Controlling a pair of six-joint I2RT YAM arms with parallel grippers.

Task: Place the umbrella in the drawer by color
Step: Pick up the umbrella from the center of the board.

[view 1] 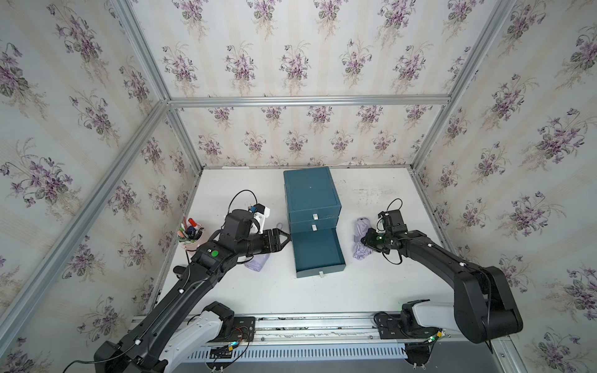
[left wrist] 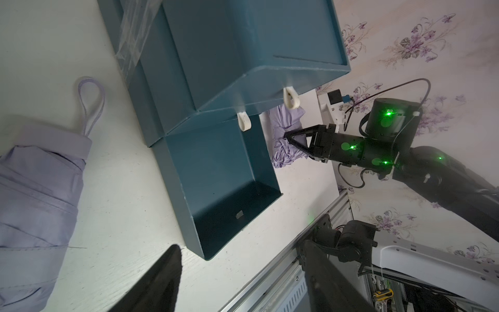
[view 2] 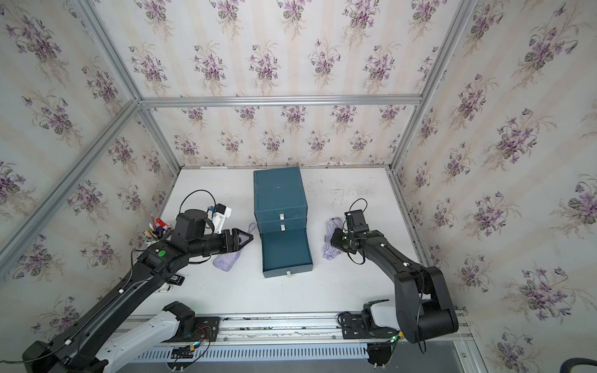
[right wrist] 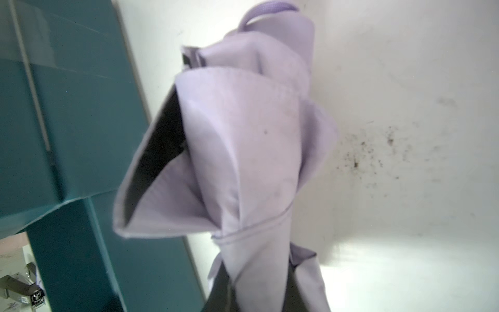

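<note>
A teal chest [view 1: 310, 190] stands mid-table with its bottom drawer [view 1: 319, 270] [view 2: 287, 269] [left wrist: 172, 183] pulled out and empty. One folded lilac umbrella [view 1: 256, 261] [view 2: 227, 260] [left wrist: 35, 202] lies left of the chest, partly under my left arm. My left gripper [view 1: 284, 239] [left wrist: 240, 245] hovers open above it, pointing at the chest and holding nothing. A second lilac umbrella [view 1: 361, 231] [view 2: 332, 232] [right wrist: 243, 148] lies right of the chest. My right gripper [view 1: 365, 240] [left wrist: 287, 135] [right wrist: 256, 291] is shut on its fabric.
A cup of pens [view 1: 190, 234] [view 2: 155, 232] stands at the table's left edge. A small black object [view 2: 176, 279] lies near the left arm. The chest's two upper drawers are shut. Flowered walls close in three sides; a metal rail [view 1: 307, 326] runs along the front.
</note>
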